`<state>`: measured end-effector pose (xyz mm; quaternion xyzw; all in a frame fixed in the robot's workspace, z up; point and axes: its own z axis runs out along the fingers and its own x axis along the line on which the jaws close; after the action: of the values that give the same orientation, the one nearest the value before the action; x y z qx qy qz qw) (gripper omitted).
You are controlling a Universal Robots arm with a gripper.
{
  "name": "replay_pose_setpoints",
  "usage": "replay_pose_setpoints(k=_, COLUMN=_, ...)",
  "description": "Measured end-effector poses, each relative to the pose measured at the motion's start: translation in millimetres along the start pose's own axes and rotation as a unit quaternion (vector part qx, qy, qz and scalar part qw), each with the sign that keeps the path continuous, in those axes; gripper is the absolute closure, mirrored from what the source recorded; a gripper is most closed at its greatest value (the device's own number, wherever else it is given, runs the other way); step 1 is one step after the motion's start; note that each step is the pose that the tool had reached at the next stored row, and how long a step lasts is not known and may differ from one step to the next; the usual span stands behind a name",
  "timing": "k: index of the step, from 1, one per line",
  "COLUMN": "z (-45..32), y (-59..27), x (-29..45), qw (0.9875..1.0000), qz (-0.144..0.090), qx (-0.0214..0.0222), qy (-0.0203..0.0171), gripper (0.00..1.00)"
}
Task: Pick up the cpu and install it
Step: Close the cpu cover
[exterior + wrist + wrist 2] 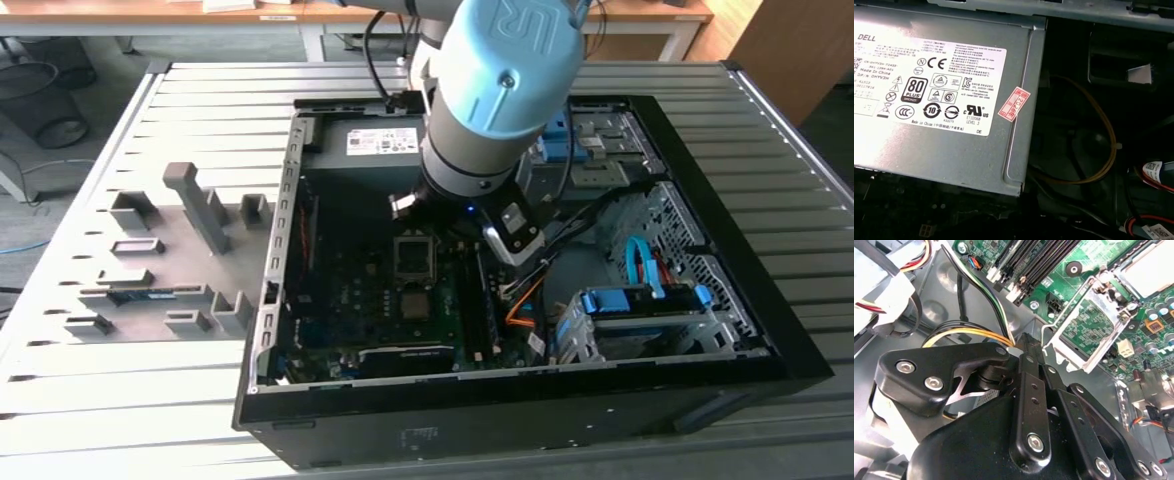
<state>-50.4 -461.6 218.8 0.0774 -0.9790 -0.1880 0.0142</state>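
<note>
Fingers of the gripper are drawn together at the tips, with nothing visible between them. The gripper hangs inside the open computer case, above yellow and black cables beside the motherboard. The cpu lies flat in the socket, apart from the gripper, with the metal retention frame raised open beside it. The case rests on the table.
</note>
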Motion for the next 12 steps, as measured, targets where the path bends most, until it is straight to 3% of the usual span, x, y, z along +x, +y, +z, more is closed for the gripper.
replay_pose_setpoints(k=5, z=-3.0, y=-2.2, x=0.7, qw=1.0, qz=-0.001, qx=-0.0064, qy=-0.0008, gripper=0.9)
replay_pose_setpoints(k=12, z=-3.3, y=-3.4, x=-3.8, qw=1.0, qz=0.0, qx=-0.0071, qy=0.0018, gripper=0.9)
